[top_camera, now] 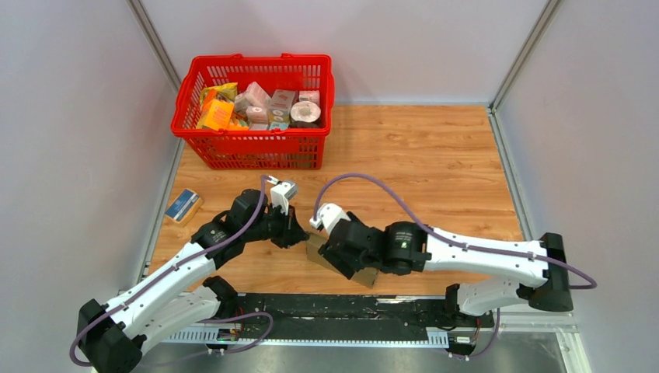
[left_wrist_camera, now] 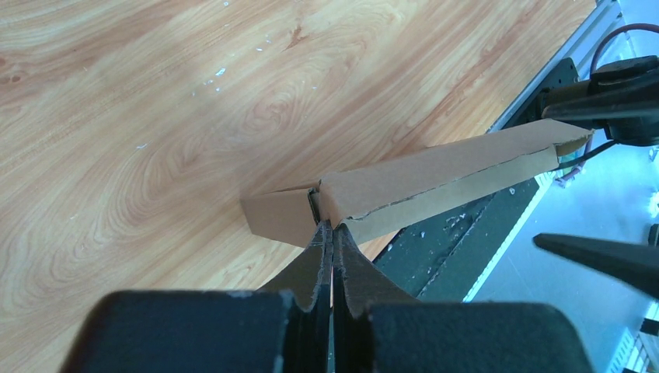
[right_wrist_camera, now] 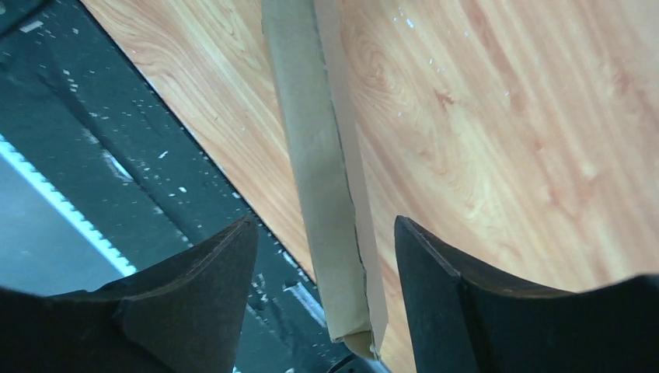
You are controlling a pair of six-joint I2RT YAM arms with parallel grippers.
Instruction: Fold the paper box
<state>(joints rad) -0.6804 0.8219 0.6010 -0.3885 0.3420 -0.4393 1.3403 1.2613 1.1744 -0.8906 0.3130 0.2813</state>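
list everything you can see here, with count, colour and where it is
paper box: 1, brown, front centre, partly folded
basket: 1, red, far left of table
groceries: several, mixed colours, inside basket
packet: 1, blue and tan, table's left edge
table: 1, wood
cables: 2, purple, along arms
arms: 2, white and black, near edge
left fingers: black, shut on paper box
right fingers: black, open, either side of paper box

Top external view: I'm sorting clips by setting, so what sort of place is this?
Probably a robot lab test cell: grey partition walls enclose a wooden tabletop, the left arm and right arm are bolted at its near edge, and a red basket holds groceries.
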